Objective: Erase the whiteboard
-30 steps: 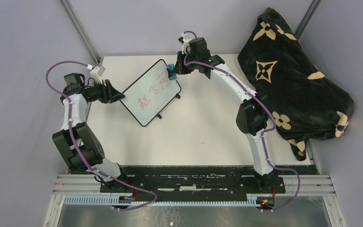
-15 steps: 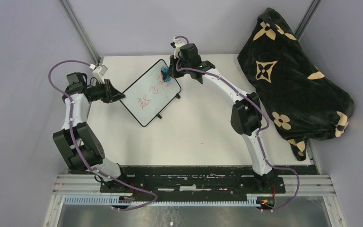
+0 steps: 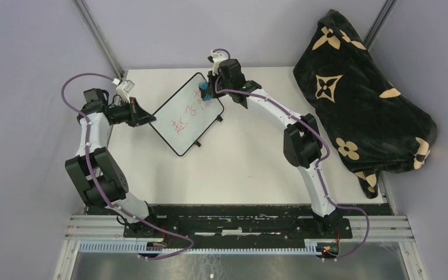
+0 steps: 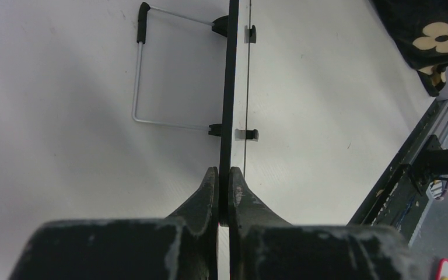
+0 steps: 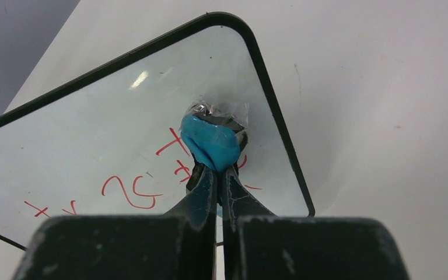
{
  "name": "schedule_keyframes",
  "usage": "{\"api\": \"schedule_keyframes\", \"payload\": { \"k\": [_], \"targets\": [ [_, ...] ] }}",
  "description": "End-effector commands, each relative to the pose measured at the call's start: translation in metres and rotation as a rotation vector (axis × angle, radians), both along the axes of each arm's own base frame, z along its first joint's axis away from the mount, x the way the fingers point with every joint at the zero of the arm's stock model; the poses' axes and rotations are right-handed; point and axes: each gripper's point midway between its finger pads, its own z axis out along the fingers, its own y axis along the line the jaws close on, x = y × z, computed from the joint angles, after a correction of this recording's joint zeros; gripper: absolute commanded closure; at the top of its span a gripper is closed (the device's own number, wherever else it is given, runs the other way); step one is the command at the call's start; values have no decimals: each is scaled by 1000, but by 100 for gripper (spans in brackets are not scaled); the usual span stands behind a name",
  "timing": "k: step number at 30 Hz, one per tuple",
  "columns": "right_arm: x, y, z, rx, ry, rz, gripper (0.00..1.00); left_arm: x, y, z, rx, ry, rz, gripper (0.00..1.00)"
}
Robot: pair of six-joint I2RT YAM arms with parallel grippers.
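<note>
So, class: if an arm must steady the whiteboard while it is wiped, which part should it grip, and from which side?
Its thin black frame edge, from the left, jaws across the thickness. The whiteboard sits propped on a wire stand, leaving that edge off the table; the left gripper pinches there.

Hidden and cropped items
whiteboard (image 5: 93,128): left and lower parts cut off in right wrist view; edge-on in left wrist view, face unseen. red handwriting (image 5: 129,192): partly covered by blue eraser (image 5: 211,143) and right tool (image 5: 218,172); too small to read from above. patterned blanket (image 4: 434,35): cropped at left wrist view's corner.
</note>
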Motion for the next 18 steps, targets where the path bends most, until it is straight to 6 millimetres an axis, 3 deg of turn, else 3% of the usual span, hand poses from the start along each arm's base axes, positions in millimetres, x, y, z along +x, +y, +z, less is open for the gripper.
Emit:
{"api": "schedule_keyframes", "payload": {
  "k": [1,11,18],
  "targets": [
    [15,3,14,21,-93,-20,99,1,7,-5,74,-18,-42,97],
    [19,26,-9,67,-108,57,99,-4,8,-9,100,-8,-65,97],
    [-7,51,2,82,-129,135,99,-5,9,-6,108,-12,-72,97]
  ]
}}
